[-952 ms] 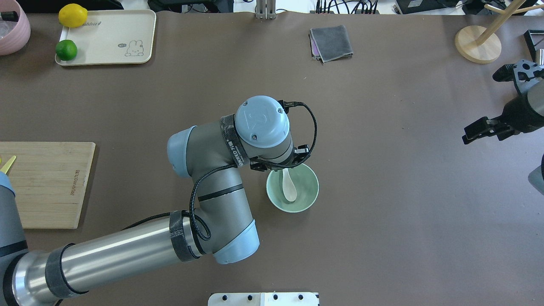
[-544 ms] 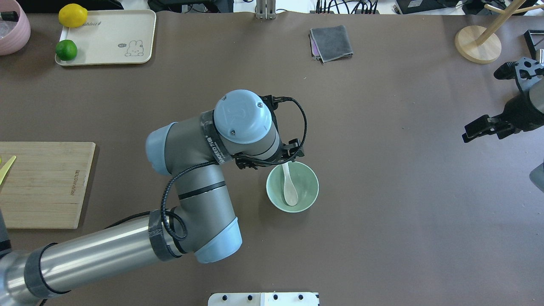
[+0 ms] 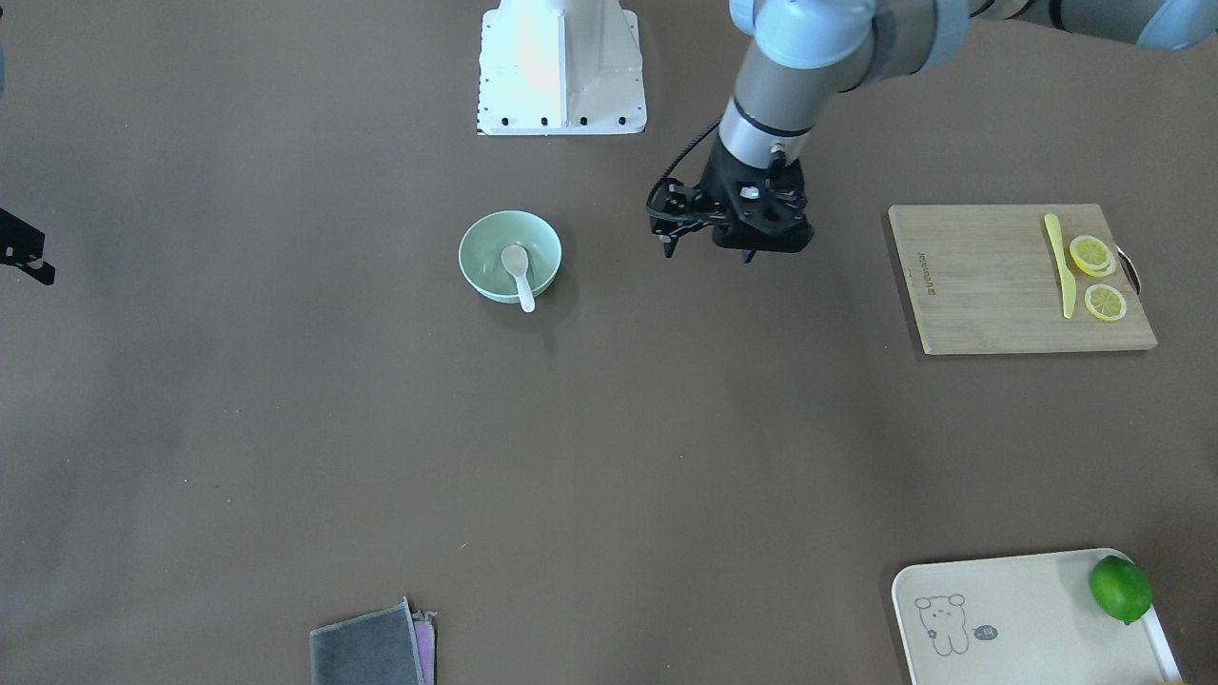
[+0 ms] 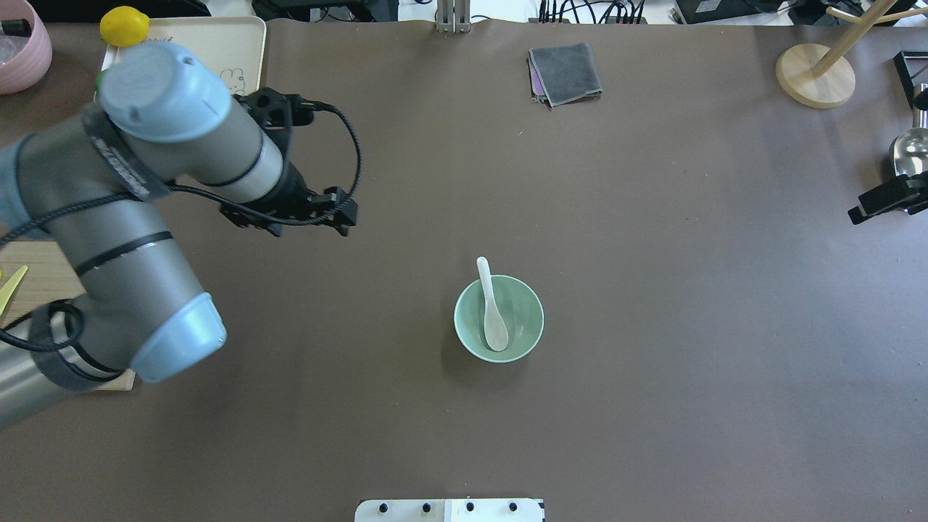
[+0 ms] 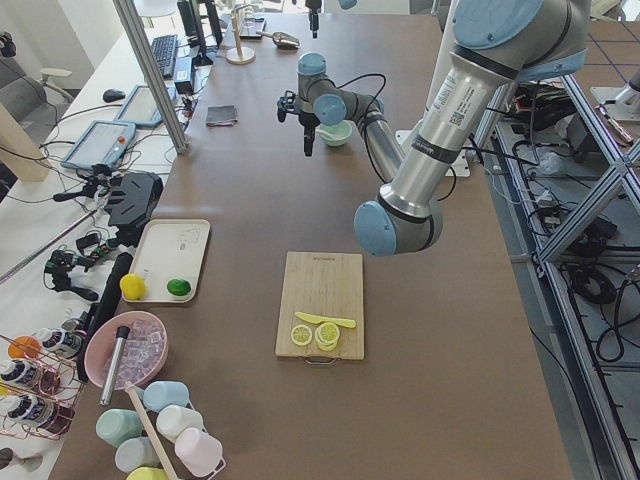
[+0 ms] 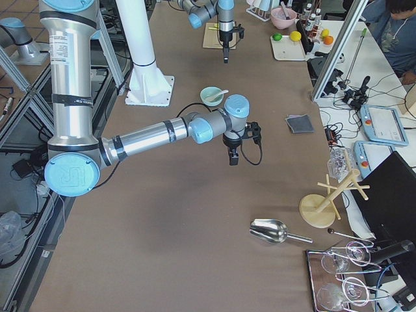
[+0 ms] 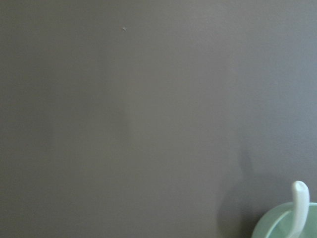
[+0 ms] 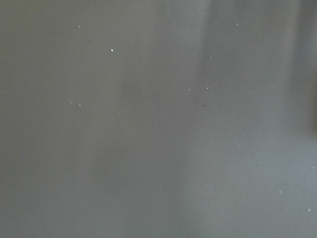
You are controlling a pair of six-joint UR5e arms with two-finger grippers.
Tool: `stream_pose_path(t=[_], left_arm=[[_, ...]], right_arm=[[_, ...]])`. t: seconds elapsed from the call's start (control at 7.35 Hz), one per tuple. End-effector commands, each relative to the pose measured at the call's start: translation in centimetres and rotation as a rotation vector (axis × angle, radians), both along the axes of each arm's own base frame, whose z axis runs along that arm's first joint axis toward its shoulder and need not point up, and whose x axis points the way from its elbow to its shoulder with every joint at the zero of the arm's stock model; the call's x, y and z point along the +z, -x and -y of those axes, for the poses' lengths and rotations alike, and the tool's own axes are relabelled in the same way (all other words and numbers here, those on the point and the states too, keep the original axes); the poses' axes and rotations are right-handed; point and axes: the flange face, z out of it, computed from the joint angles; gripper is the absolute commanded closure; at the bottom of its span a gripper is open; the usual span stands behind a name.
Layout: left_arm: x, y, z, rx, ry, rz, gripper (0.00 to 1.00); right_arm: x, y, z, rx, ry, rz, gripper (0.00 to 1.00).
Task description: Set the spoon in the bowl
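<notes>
The white spoon [image 4: 494,319] lies in the mint-green bowl [image 4: 525,319] with its scoop on the bottom and its handle leaning out over the far rim. Both also show in the front view, the spoon [image 3: 520,268] inside the bowl [image 3: 478,249]. The left wrist view shows the handle tip [image 7: 300,201] and bowl rim [image 7: 272,225] at its bottom right. My left gripper [image 4: 297,223] hangs open and empty, well to the left of the bowl [image 3: 712,249]. My right gripper [image 4: 881,199] is at the table's right edge, open and empty.
A bamboo board [image 3: 990,285] holds a yellow knife [image 3: 1056,262] and lemon slices [image 3: 1094,276]. A cream tray [image 3: 1028,618] holds a lime [image 3: 1121,588]. A grey cloth [image 4: 565,72], a wooden stand [image 4: 815,76] and a metal scoop [image 4: 910,148] lie at the far side.
My left gripper has drawn away from the bowl, far to the left and toward the back. The spoon stays in the bowl. My right gripper has shifted further right.
</notes>
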Motion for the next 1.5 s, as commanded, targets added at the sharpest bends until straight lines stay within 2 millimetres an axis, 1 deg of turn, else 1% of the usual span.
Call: stream_pose_path(t=[0.0,0.14,0.27,0.41,0.54,0.68,0.82,0.95,1.09,1.22,1.36], left_arm=[[8.3,11.9,3.3,0.106,-0.114,0.080,0.02],[13.4,17.2,4.2,0.171,-0.178,0.130,0.02],[17.4,22.4,5.6,0.229,-0.243,0.165,0.02],[21.4,26.4,5.4,0.265,-0.225,0.130,0.02],[24.4,29.9,5.5,0.272,-0.211,0.089,0.02],[27.9,33.7,4.8,0.302,-0.237,0.085,0.02],[30.1,36.5,3.6,0.300,-0.240,0.093,0.02],[33.2,37.7,1.0,0.298,-0.199,0.095,0.02],[34.2,39.2,0.4,0.265,-0.173,0.100,0.02],[35.7,39.5,0.0,0.258,-0.125,0.100,0.02],[36.4,41.1,-0.1,0.227,-0.112,0.108,0.02]], right_arm=[[1.6,-3.4,0.8,-0.001,-0.029,0.019,0.00],[1.9,-4.2,0.8,-0.007,-0.042,0.025,0.00],[2.7,-4.9,1.1,-0.002,-0.038,0.019,0.00],[3.2,-6.2,1.2,0.010,-0.047,0.013,0.00],[3.9,-6.7,1.4,0.012,-0.044,0.009,0.00],[3.9,-6.6,2.1,0.013,-0.045,0.006,0.00],[4.0,-6.7,2.2,0.018,-0.044,0.000,0.00],[4.4,-7.1,3.2,0.028,-0.041,-0.010,0.00],[5.0,-7.1,3.9,0.029,-0.030,-0.010,0.00],[5.0,-7.0,4.0,0.023,-0.036,-0.012,0.00],[5.4,-7.0,4.0,0.020,-0.031,-0.014,0.00]])
